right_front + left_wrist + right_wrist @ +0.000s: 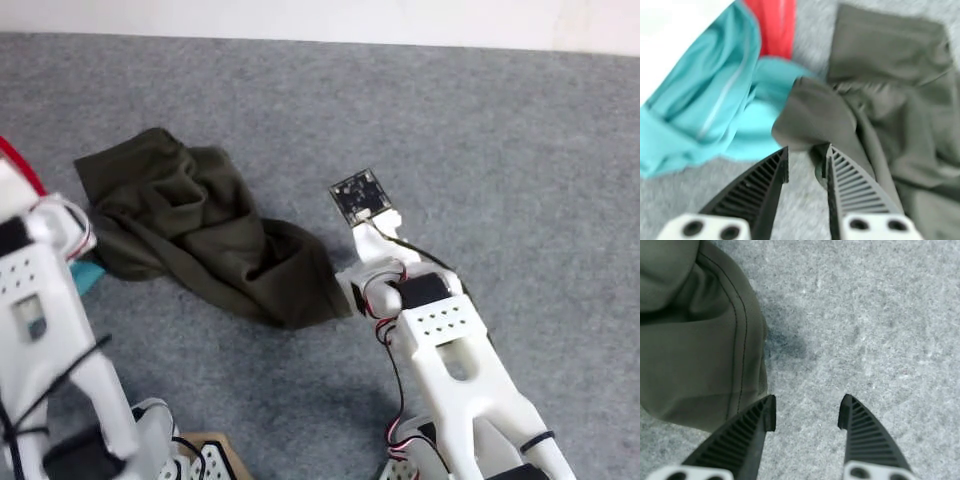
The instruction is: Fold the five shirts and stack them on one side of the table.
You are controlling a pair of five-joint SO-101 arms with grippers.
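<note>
An olive shirt [205, 235] is seen lying crumpled and unfolded on the grey table [500, 150], bunched in loose ridges, with one lobe spread toward the right arm [450, 340]. The right gripper [808, 411] is held low over bare table just beside the olive shirt's stitched hem. Its fingers [747, 435] are part open and nothing is caught between them. One finger is set right at the hem, though contact cannot be judged. The left arm [40, 300] is stationed at the opposite side of the olive shirt. The left gripper [807, 157] is pointed at a rounded fold of the olive shirt. Its fingers [855, 195] are parted by a narrow gap through which grey table is seen, and no cloth is pinched. One finger is laid alongside the olive fabric; whether it touches cannot be told. A teal shirt [715, 110] is heaped against the olive shirt, its edge overlapped by the olive fold. A red shirt [775, 25] is noted beyond the teal shirt, farther from the olive shirt. In the high view, a sliver of teal is noted between the left arm and the olive shirt. A tan board corner [215, 452] is recorded well apart from the olive shirt, by the arm bases.
</note>
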